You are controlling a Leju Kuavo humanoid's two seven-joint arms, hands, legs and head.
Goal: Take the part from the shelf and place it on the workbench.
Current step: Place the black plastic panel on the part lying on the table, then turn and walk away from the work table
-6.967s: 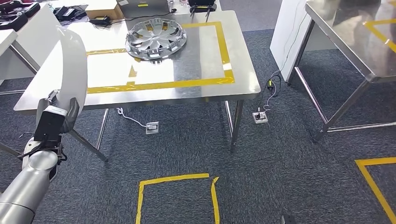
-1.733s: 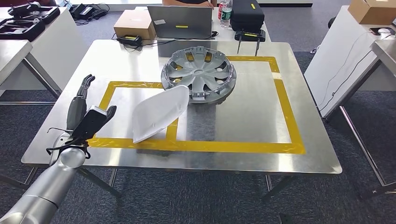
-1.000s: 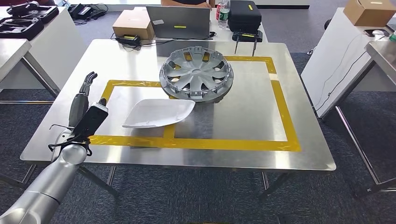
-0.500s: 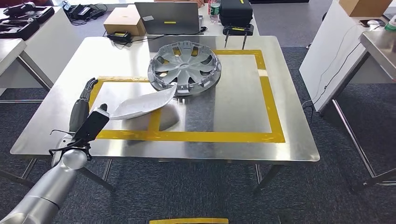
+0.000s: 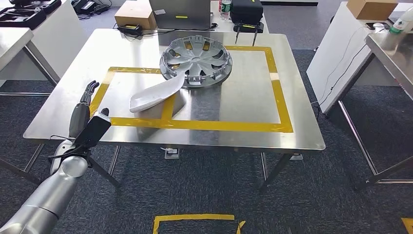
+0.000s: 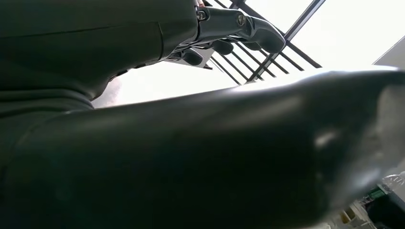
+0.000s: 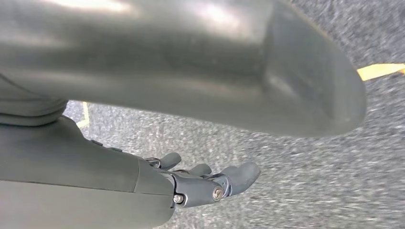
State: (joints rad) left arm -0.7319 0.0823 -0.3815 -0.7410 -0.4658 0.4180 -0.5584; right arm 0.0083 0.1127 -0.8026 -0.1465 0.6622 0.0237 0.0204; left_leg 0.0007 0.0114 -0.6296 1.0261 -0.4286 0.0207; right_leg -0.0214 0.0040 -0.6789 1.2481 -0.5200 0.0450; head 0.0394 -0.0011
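Part [image 5: 155, 96], a pale curved shell, sits on the tabletop [image 5: 302, 122] with one end propped on the rim of the silver wheel cover [image 5: 196, 60] and the other end down on bare tabletop inside the yellow tape frame [image 5: 204, 125]. It looks tilted rather than flat, which I take as the result of being set down against the wheel cover, not laid in the open part of the frame. Judged from that, the placing step seems done.

Nothing is in the left hand [image 5: 85, 95]: it stands off the near corner of the tape frame, well apart from the part, fingers straight and spread. The right hand [image 7: 210, 183] hangs over grey carpet, fingers loosely extended around nothing.

How the part's underside bears on the tabletop cannot be made out, nor whether it rocks. A big dark blurred shape covers most of both wrist views, and it is part of my own arm. Beyond the wheel cover, a laptop [image 5: 181, 8], a cardboard box [image 5: 136, 15] and a black case [image 5: 246, 9] are cut off by the picture's edge.
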